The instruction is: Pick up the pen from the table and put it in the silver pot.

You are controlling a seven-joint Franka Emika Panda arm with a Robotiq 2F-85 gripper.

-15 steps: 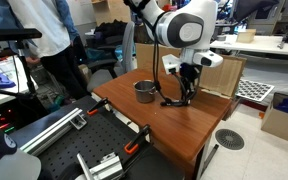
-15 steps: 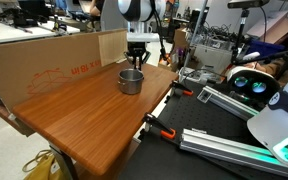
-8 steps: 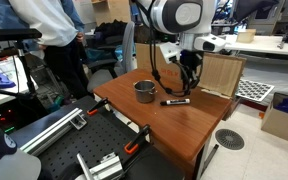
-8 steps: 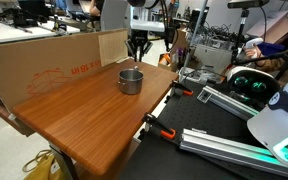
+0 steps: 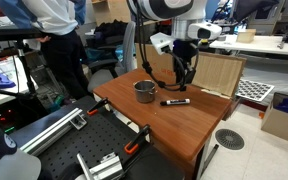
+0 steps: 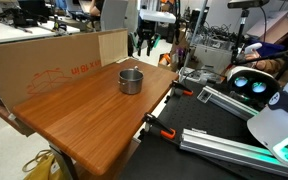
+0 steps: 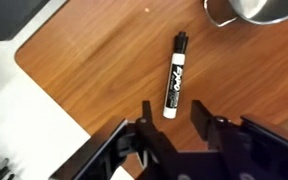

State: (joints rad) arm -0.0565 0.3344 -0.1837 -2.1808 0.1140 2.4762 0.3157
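Lying flat on the reddish-brown wooden table (image 5: 199, 125), the slim black-and-white marker pen (image 5: 175, 101) is near the small shiny silver pot (image 5: 144, 91), on its right, apart from it. Above the pen hangs the black gripper (image 7: 172, 125), its fingers apart.

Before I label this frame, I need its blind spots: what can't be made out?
- silver pot: mostly cut off by the wrist view's top edge; contents unclear.
- pen: its lettering is too small to read in the exterior views.
- end effector: too small and dark in an exterior view to judge its opening.
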